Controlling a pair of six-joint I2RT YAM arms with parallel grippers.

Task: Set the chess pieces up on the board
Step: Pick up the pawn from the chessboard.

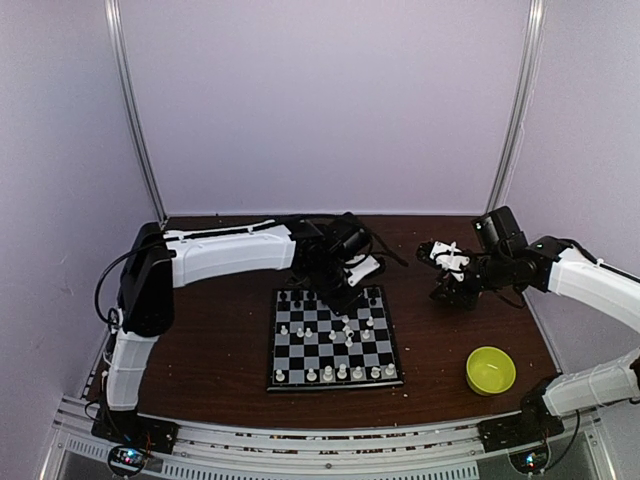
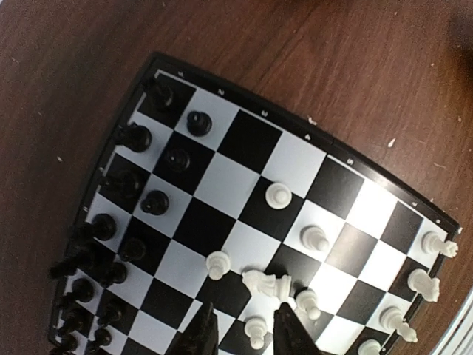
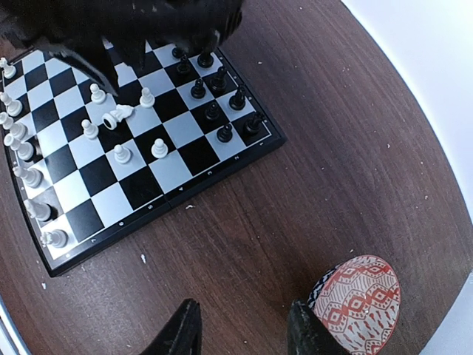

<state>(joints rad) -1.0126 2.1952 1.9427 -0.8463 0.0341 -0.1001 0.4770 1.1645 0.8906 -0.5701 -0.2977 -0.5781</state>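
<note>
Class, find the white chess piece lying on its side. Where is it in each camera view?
Top view: fallen piece, a pale speck mid-board.
Left wrist: low centre, just above the left claw.
Right wrist: upper left of the picture.
Shared landmark: the chessboard.

**Top view:** The left gripper (image 1: 350,285) covers the far middle squares of the board (image 1: 335,386), and anything standing under it is hidden. The types of the pieces (image 1: 328,373) are too small to tell. The right arm (image 1: 590,280) is cut off by the right edge.

**Left wrist view:** The board runs off the bottom edge. The black pieces (image 2: 81,296) at lower left are blurred and merge with the dark squares. The left fingers (image 2: 203,333) are cut off at the bottom edge.

**Right wrist view:** The left arm (image 3: 148,22) hides the top-left part of the board. The bowl (image 3: 358,303) and the right fingers (image 3: 181,333) are cut off at the bottom edge.
</note>
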